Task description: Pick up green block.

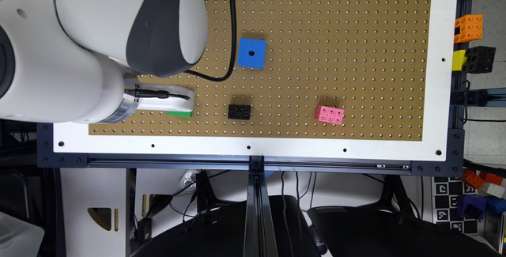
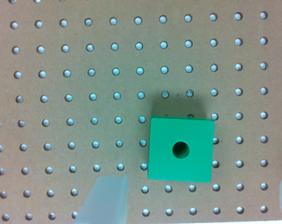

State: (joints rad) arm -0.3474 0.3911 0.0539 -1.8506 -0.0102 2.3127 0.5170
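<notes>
The green block [image 2: 180, 149], a bright green square with a round hole in its top centre, lies flat on the brown pegboard [image 2: 85, 93]. In the wrist view my gripper [image 2: 196, 189] hovers above it, open; one pale fingertip [image 2: 106, 198] shows beside the block, the other at the frame's edge. Nothing is between the fingers. In the exterior view the gripper's white part [image 1: 174, 102] hangs over the green block [image 1: 180, 113], of which just a thin green strip sticks out, near the board's front at the exterior view's left.
A blue block [image 1: 252, 53] with a hole lies further back. A small black studded brick [image 1: 239, 111] lies near the exterior view's middle, and a pink brick to its right. A black cable [image 1: 231, 31] loops from the arm. Orange bricks [image 1: 469, 28] sit off the board's edge.
</notes>
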